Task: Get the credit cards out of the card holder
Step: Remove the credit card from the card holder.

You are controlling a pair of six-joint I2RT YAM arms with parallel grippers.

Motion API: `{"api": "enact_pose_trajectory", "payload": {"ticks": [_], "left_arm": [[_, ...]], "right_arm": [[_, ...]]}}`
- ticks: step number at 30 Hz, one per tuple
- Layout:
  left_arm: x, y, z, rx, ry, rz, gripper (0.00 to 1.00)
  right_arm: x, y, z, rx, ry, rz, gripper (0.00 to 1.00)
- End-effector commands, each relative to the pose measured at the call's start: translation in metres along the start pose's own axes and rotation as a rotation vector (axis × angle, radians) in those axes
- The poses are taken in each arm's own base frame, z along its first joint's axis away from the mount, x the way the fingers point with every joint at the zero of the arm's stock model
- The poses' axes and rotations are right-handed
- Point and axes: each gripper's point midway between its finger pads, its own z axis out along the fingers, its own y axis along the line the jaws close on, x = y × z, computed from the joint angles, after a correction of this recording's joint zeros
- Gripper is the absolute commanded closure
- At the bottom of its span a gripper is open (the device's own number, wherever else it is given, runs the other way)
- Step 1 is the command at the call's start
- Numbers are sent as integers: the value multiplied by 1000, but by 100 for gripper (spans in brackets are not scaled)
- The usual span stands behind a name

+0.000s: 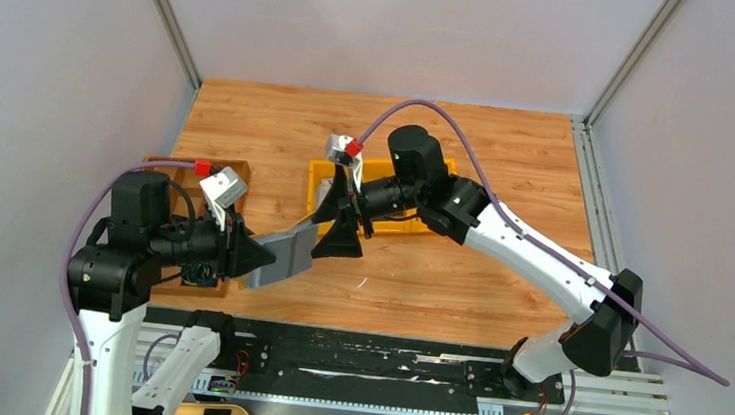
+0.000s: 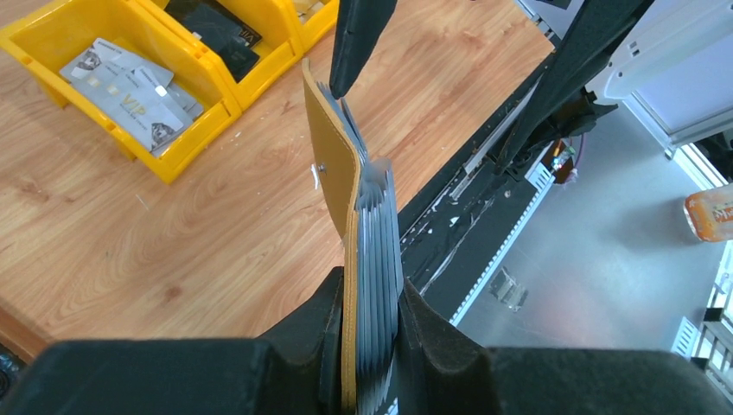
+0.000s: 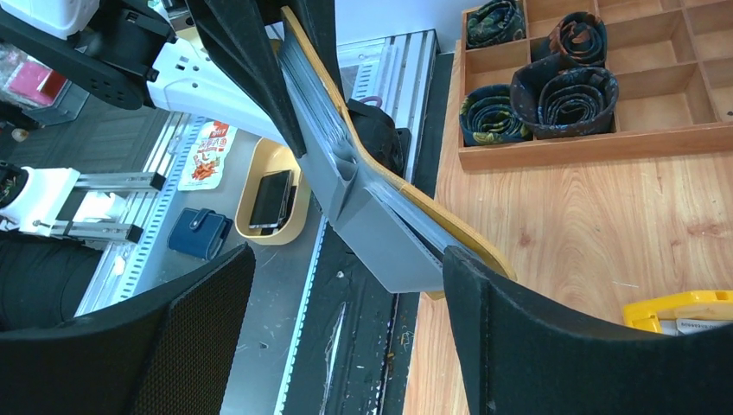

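Top view: my left gripper pinches the card holder by its near end, above the worktop; my right gripper stands spread at its far end. Left wrist: grey pockets fanned between my fingers, mustard cover on the left side. Right wrist: holder between my wide-apart jaws, closer to the right finger.

"VIP" is seen in gold letters on a grey card lying in a yellow bin. Print on the black card in the neighbouring bin is too small to be read.
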Motion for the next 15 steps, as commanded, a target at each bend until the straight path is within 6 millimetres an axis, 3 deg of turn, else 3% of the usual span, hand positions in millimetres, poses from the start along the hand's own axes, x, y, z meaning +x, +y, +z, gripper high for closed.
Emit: {"api": "enact_pose_trajectory", "payload": {"ticks": [1,10,15], "left_arm": [[1,-28,-8,125,-26,109,100],[3,-43,-14,168,-46,144,100],[6,-45,-12,195,-39,141,100]], "right_arm": [[-4,13,4,-39,10,-47,17],[-12,13,-9,18,33,-176,14],[-30,14,-12,41,-5,-262,13]]}}
